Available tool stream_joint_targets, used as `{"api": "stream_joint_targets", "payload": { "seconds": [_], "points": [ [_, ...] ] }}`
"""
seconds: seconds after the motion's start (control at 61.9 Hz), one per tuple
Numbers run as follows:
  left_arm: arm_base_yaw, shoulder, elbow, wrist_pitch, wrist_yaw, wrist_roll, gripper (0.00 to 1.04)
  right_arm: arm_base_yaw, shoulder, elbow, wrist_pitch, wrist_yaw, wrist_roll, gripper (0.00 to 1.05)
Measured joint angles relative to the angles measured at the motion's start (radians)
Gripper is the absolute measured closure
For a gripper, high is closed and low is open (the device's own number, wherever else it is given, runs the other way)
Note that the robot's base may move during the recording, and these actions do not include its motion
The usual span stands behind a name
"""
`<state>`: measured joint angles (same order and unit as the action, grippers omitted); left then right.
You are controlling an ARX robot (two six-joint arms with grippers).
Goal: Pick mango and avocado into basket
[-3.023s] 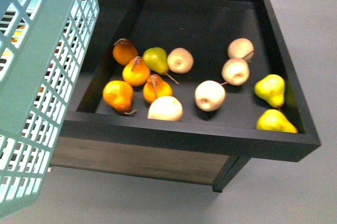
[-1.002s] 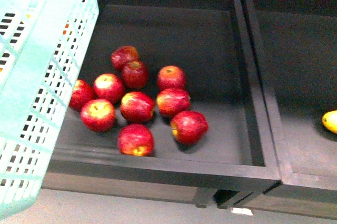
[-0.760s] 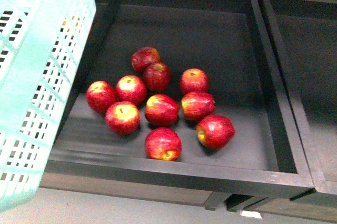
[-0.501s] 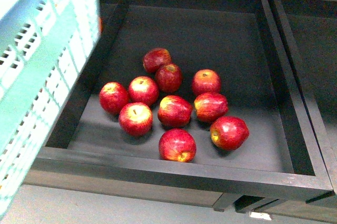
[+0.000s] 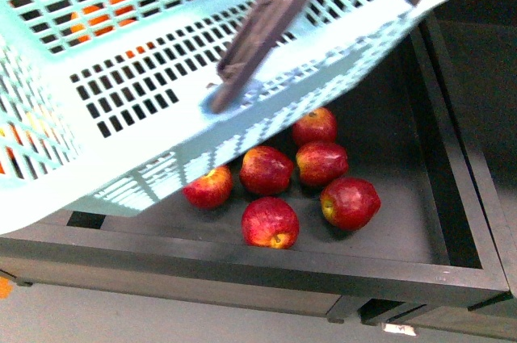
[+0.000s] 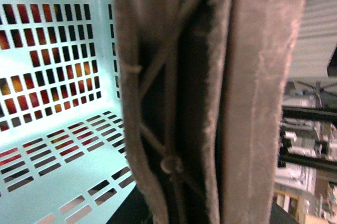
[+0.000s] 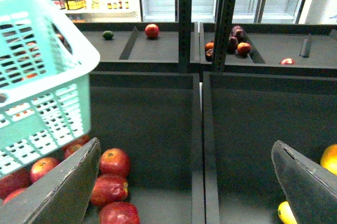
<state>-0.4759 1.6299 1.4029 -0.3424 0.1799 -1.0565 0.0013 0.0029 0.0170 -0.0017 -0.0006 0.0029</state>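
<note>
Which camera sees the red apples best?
The front view: six red apples show clearly, just past the basket. The right wrist view shows a few, partly hidden by the basket. The left wrist view shows only red through the basket's slots.

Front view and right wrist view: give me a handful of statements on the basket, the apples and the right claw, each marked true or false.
1. The basket hangs tilted over the bin of apples. True.
2. The apples are green. False: they are red.
3. The right claw is shut on an apple. False: it is open, with nothing between its fingers.
4. The basket's handle is brown-grey. False: it is pale teal.
5. The neighbouring bin holds an orange-yellow fruit at the edge of the right wrist view. True.
</note>
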Motion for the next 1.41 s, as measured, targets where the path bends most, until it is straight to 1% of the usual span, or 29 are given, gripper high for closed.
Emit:
{"api": "stream_joint_targets", "payload": {
  "seconds": [0.145, 0.242, 0.339, 0.55, 0.776, 0.808, 0.841, 0.857, 0.889, 0.905, 0.938, 0.986, 1.002, 1.051, 1.067, 1.115, 1.18, 1.245, 1.342, 1.406],
  "points": [
    [-0.121, 0.044, 0.062, -0.035, 0.078, 0.019, 0.9, 0.0, 0.0, 0.0, 0.0, 0.001, 0.0, 0.09],
    [-0.148, 0.042, 0.063, -0.045, 0.11, 0.032, 0.9, 0.0, 0.0, 0.0, 0.0, 0.0, 0.0, 0.09],
    [-0.151, 0.042, 0.063, -0.045, 0.112, 0.035, 0.9, 0.0, 0.0, 0.0, 0.0, 0.0, 0.0, 0.09],
    [-0.141, 0.042, 0.063, -0.046, 0.079, 0.058, 0.9, 0.0, 0.0, 0.0, 0.0, 0.0, 0.0, 0.09],
    [-0.14, 0.042, 0.063, -0.047, 0.086, 0.061, 0.9, 0.0, 0.0, 0.0, 0.0, 0.0, 0.0, 0.09],
    [-0.14, 0.042, 0.063, -0.047, 0.087, 0.061, 0.9, 0.012, 0.044, 0.035, -0.098, 0.074, 0.072, 0.09],
    [-0.14, 0.042, 0.063, -0.047, 0.09, 0.062, 0.9, 0.009, 0.094, 0.068, -0.178, 0.118, 0.116, 0.09],
    [-0.14, 0.042, 0.063, -0.047, 0.09, 0.061, 0.9, -0.005, 0.138, 0.093, -0.234, 0.136, 0.163, 0.09],
    [-0.14, 0.042, 0.063, -0.047, 0.091, 0.06, 0.9, -0.031, 0.191, 0.117, -0.285, 0.138, 0.219, 0.09],
    [-0.14, 0.042, 0.063, -0.047, 0.092, 0.06, 0.9, -0.042, 0.21, 0.124, -0.297, 0.137, 0.24, 0.09],
    [-0.141, 0.041, 0.063, -0.047, 0.092, 0.06, 0.9, -0.105, 0.276, 0.134, -0.299, 0.105, 0.317, 0.09],
    [-0.142, 0.041, 0.063, -0.047, 0.09, 0.061, 0.9, -0.205, 0.347, 0.149, -0.254, 0.044, 0.362, 0.09],
    [-0.141, 0.041, 0.063, -0.047, 0.089, 0.06, 0.9, -0.259, 0.383, 0.163, -0.226, 0.009, 0.377, 0.09],
    [-0.14, 0.041, 0.063, -0.047, 0.084, 0.061, 0.9, -0.375, 0.472, 0.202, -0.159, -0.058, 0.401, 0.09],
    [-0.14, 0.04, 0.063, -0.047, 0.082, 0.062, 0.9, -0.43, 0.525, 0.226, -0.122, -0.089, 0.409, 0.09],
    [-0.14, 0.04, 0.063, -0.047, 0.083, 0.064, 0.9, -0.527, 0.648, 0.275, -0.048, -0.132, 0.432, 0.09],
    [-0.14, 0.04, 0.063, -0.047, 0.085, 0.063, 0.9, -0.592, 0.783, 0.324, 0.03, -0.123, 0.45, 0.09],
    [-0.14, 0.04, 0.063, -0.047, 0.086, 0.063, 0.9, -0.628, 0.925, 0.369, 0.097, -0.106, 0.473, 0.09],
    [-0.14, 0.04, 0.063, -0.047, 0.086, 0.064, 0.9, -0.645, 1.14, 0.434, 0.175, -0.08, 0.523, 0.09],
    [-0.14, 0.04, 0.063, -0.047, 0.087, 0.063, 0.9, -0.647, 1.281, 0.484, 0.202, -0.073, 0.566, 0.09]
  ]
}}
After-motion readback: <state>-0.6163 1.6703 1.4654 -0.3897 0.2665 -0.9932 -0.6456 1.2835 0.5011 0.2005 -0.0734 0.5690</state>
